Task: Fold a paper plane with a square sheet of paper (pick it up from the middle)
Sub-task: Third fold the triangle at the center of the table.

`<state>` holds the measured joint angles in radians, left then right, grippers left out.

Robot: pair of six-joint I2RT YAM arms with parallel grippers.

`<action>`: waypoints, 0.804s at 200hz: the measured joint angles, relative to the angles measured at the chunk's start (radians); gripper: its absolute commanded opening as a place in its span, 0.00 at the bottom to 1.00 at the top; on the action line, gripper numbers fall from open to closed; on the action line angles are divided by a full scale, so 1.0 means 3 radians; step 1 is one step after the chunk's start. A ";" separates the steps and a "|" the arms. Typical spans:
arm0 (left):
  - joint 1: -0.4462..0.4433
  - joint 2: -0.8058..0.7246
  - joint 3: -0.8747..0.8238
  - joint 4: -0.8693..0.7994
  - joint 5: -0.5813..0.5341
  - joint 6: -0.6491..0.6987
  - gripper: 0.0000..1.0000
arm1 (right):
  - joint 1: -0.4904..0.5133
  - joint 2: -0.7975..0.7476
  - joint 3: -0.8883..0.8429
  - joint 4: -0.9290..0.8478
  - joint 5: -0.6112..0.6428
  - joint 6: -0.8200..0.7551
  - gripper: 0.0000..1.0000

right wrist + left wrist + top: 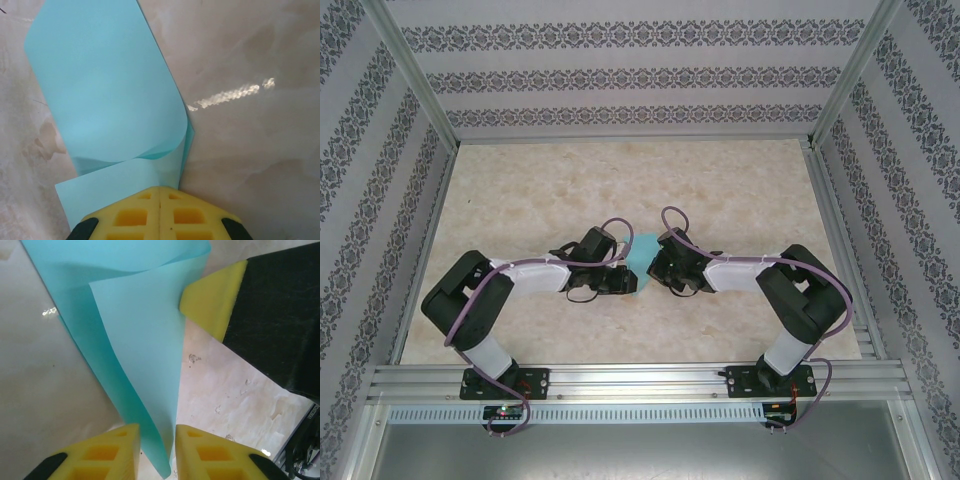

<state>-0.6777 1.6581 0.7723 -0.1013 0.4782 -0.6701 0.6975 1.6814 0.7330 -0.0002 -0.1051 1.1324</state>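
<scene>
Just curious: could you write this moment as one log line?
square sheet of paper: curled over, between both hands | right hand: shut on it | left hand: astride it, grip unclear

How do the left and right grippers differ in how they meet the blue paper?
The left gripper holds its jaws apart, the square sheet of paper curling between them; the right gripper has its jaws pressed together, pinching the sheet. The left gripper meets a narrow tip, the right gripper a broad part. Both have yellow fingers.
</scene>
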 measured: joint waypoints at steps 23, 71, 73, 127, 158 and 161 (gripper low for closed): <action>0.0000 0.0046 0.0004 0.0013 -0.0003 -0.0017 0.16 | 0.0000 0.0015 0.0015 -0.0001 -0.0001 0.0000 0.00; 0.0000 0.0069 0.0009 -0.0001 -0.0083 -0.0041 0.12 | 0.0000 0.0029 0.0027 0.0001 -0.0001 0.0000 0.00; 0.0000 0.0069 0.0010 -0.0003 -0.0090 -0.0041 0.12 | 0.0000 0.0031 0.0028 0.0001 -0.0001 0.0000 0.00; 0.0000 0.0113 0.0017 -0.0013 -0.0141 -0.0039 0.13 | 0.0000 0.0047 0.0045 0.0000 -0.0001 0.0000 0.00; 0.0000 0.0144 0.0032 -0.0036 -0.0142 -0.0041 0.13 | 0.0000 0.0050 0.0045 0.0001 -0.0001 0.0000 0.00; 0.0000 0.0148 0.0034 -0.0038 -0.0142 -0.0041 0.13 | 0.0000 0.0050 0.0045 0.0001 -0.0001 0.0000 0.00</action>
<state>-0.6777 1.7023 0.7826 -0.1127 0.4355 -0.6823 0.6975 1.6962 0.7464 0.0002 -0.1055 1.1324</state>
